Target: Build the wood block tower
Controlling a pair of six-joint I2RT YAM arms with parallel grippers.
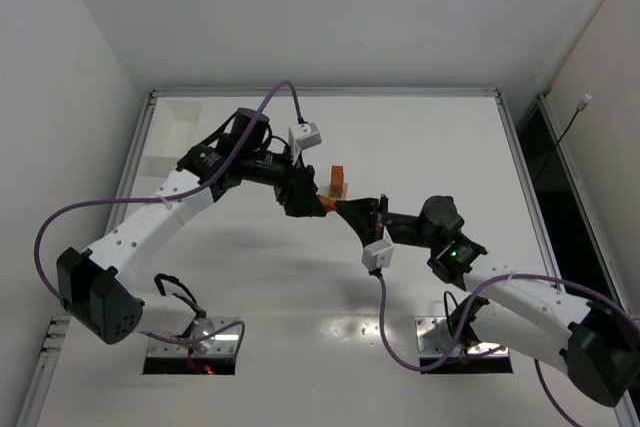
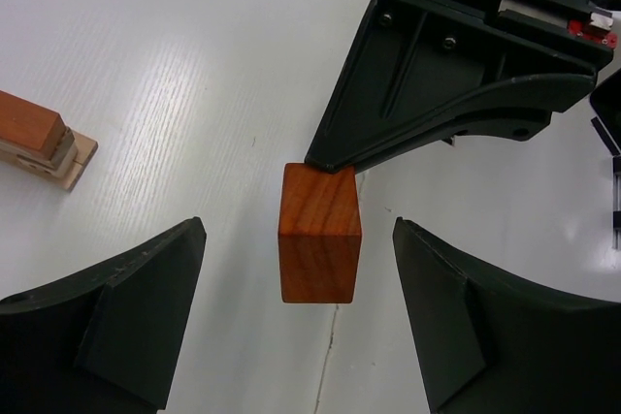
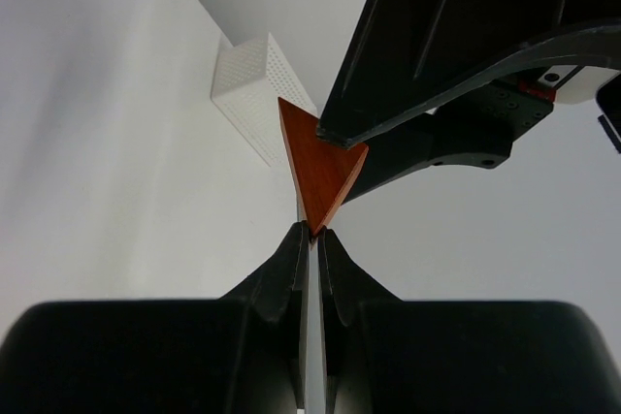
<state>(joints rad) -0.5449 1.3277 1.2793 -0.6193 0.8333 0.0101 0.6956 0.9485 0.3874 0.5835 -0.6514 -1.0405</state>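
Note:
A reddish-brown triangular wedge (image 3: 323, 174) is held above the table, its thin tip pinched between the jaws of my right gripper (image 3: 311, 233), which is shut on it. My left gripper (image 2: 299, 230) is open, one finger on each side of the wedge (image 2: 320, 244), with gaps on both sides. From above, the wedge (image 1: 325, 204) sits between the left gripper (image 1: 303, 199) and the right gripper (image 1: 347, 210). The wood block tower (image 1: 340, 182) stands just behind them, a reddish-brown block on pale tan pieces (image 2: 39, 141).
The white perforated basket at the back left of the table sits far behind the wedge. Purple cables (image 1: 381, 317) loop from both arms. A raised rim (image 1: 325, 93) borders the white table at the back and along the sides.

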